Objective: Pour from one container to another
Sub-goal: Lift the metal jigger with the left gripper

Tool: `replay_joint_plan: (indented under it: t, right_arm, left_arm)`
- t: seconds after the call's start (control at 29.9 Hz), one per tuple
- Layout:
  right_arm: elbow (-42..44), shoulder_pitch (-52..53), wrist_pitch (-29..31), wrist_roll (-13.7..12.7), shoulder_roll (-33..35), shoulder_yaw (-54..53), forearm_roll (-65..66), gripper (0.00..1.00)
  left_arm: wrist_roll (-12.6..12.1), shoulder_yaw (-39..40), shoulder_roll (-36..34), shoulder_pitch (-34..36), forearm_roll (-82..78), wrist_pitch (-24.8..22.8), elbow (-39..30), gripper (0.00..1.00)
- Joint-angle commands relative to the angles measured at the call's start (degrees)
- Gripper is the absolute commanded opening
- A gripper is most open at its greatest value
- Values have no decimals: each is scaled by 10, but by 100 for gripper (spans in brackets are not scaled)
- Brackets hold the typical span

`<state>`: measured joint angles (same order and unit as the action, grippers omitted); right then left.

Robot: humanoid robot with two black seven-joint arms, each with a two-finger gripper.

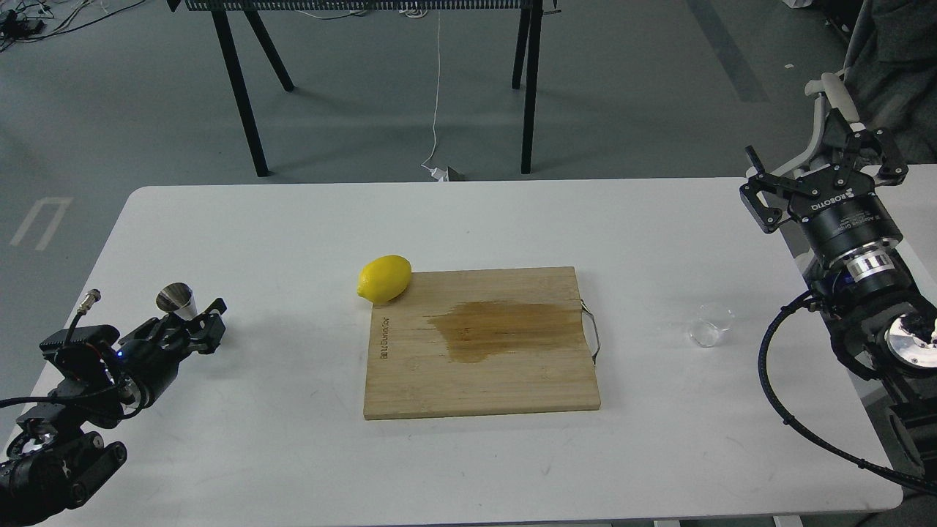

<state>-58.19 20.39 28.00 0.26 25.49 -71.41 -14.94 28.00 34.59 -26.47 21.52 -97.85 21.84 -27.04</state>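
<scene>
Bare desk [659, 241] surrounds the glass cup [711, 325]; the cutting board [479, 344] and lemon [384, 279] block the middle.

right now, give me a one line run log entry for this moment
phase: pre-pour | cup: on table, right of board | jigger: upright by left gripper | right gripper: open, raised | lemon: at board corner

yellow lemon [384, 279] at ten o'clock of the tan wooden board [479, 342], which bears a darker brown stain [505, 329].
</scene>
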Motion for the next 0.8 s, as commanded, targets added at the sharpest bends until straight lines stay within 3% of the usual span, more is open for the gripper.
replay_joint_plan:
  t: [0.0,0.77]
  right_arm:
    - [0,0,0,0,0,0,0,99]
    - [0,0,0,0,0,0,0,99]
  left_arm:
    - [0,-15,6,4,0,8,11,43]
    - [0,-28,6,13,-1,12,18,18]
